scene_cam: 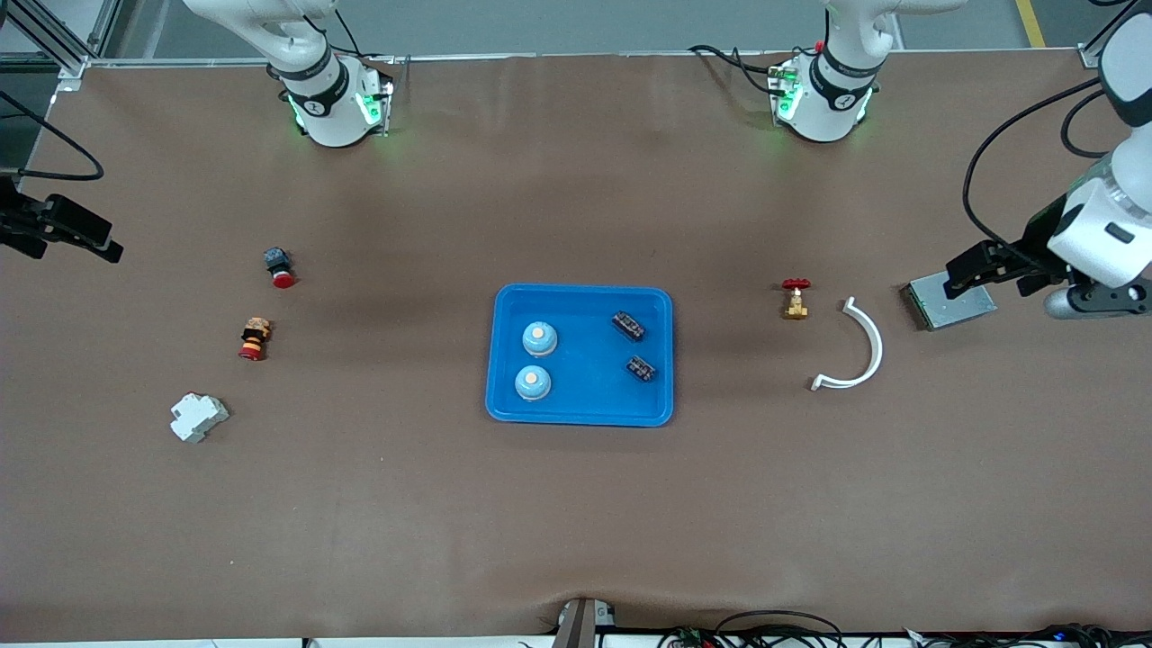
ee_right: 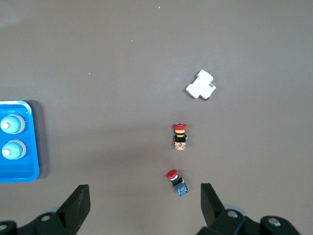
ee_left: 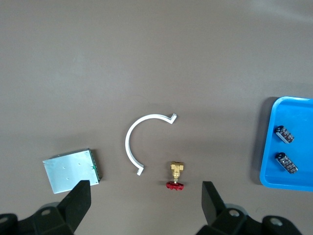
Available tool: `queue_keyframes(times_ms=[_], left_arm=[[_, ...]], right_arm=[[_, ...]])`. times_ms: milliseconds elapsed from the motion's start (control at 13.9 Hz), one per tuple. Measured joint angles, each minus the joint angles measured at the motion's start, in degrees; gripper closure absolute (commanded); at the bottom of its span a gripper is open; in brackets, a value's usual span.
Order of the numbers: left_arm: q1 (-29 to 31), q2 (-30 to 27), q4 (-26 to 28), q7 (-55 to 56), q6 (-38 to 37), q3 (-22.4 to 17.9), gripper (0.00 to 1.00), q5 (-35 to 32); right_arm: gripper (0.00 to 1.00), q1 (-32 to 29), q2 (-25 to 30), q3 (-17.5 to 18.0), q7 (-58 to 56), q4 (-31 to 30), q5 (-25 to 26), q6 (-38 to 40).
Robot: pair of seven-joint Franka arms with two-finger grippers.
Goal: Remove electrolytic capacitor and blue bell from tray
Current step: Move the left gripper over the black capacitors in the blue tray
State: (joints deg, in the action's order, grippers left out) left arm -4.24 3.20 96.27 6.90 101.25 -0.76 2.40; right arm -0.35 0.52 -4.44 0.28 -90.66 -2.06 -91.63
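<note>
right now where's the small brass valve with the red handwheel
The brass valve with the red handwheel stands on the brown table between the blue tray and the white curved bracket, toward the left arm's end.

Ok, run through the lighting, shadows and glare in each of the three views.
Front view: even overhead light, a soft shadow beside the blue tray, green glow from the lights on both arm bases. Left wrist view: flat light, the metal plate looks pale but not blown out, the left gripper fingers sharp. Right wrist view: evenly lit, small shadows under the red-capped toy figures, right gripper edges crisp.
</note>
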Motion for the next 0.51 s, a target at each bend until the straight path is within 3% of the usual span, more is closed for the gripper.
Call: queue_keyframes(times_ms=[505], left_arm=[[-0.7,2.2,0.0,4.1,-0.3,1.3,0.0,1.0]], right_arm=[[0.0,0.0,0.0,0.0,0.0,0.0,0.0,0.0]])
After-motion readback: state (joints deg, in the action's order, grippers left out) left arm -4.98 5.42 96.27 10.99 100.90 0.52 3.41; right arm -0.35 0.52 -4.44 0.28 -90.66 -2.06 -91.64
